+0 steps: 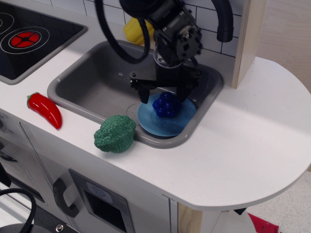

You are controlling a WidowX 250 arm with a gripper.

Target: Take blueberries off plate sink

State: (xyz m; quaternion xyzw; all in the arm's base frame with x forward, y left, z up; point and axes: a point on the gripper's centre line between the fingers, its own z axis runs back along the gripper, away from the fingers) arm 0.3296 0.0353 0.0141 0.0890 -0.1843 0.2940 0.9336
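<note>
The dark blue blueberries (165, 106) lie on the light blue plate (163, 124) in the right end of the grey sink (97, 85). My black gripper (164, 97) hangs open right over the berries. One finger stands to the left of the cluster and the other to its right. The fingertips are level with the top of the berries and do not grip them.
A green broccoli (115, 133) sits on the white counter at the sink's front rim. A red pepper (45, 109) lies to its left. A yellow pepper (137, 30) and a black faucet (221, 19) are behind the sink. The stovetop (29, 39) is at far left.
</note>
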